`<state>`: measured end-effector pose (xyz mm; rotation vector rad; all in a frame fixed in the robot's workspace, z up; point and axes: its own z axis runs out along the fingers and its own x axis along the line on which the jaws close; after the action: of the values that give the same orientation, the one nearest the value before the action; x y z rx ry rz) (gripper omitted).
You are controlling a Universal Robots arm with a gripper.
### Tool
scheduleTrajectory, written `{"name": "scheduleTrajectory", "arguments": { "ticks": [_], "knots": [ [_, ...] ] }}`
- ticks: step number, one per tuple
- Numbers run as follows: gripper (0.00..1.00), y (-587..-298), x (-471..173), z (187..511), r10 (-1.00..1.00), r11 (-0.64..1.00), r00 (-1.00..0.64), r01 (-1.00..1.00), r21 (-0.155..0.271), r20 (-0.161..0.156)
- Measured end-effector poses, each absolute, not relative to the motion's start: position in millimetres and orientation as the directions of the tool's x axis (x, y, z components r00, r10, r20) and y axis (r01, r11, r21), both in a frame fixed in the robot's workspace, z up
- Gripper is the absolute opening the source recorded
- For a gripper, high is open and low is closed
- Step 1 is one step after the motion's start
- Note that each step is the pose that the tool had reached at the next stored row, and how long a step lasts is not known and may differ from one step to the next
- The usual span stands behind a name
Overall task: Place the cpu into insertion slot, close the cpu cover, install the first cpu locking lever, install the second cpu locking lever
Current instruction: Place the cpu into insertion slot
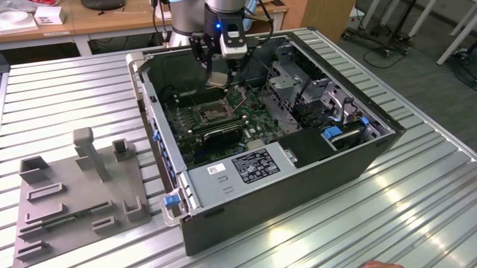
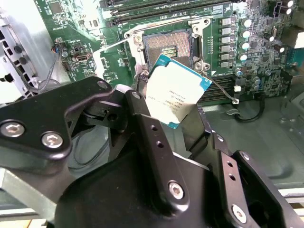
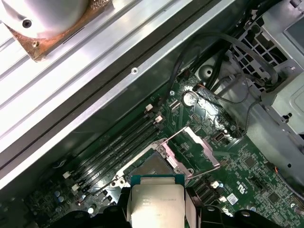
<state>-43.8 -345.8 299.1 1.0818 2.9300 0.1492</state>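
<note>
While your gripper hangs inside the open case, its two black fingers are closed to the width of the cpu. They pinch it by opposite edges, with the metal top facing the wrist cameras. You hold the chip by its edges, it seems, so that nothing touches the contact side and the underside is free to go down flat.

In the second wrist view the cpu hangs near the socket but apart from it. The pin field is bare, so nothing has been seated.

In the first wrist view the cover stands swung up on its hinge at one rim of the socket, clear of the opening. That position leaves the chip an unobstructed way in. A thin wire lever is likewise thrown aside, off the socket.

In the exterior view the arm reaches down over the board, with the chip above the socket rather than on it. Judged from this, you are in the first step: the placement is not yet made, and the cover and both levers are undone.

A grey fixture rests on the table at the exterior view's left, well apart from the work.
</note>
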Motion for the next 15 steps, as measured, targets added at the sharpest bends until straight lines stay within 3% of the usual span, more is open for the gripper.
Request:
{"name": "scheduleTrajectory", "arguments": {
  "ticks": [15],
  "knots": [
    [0.54,-345.8,-43.9,298.7,0.693,0.716,-0.720,0.692,0.095,0.019]
  ]
}}
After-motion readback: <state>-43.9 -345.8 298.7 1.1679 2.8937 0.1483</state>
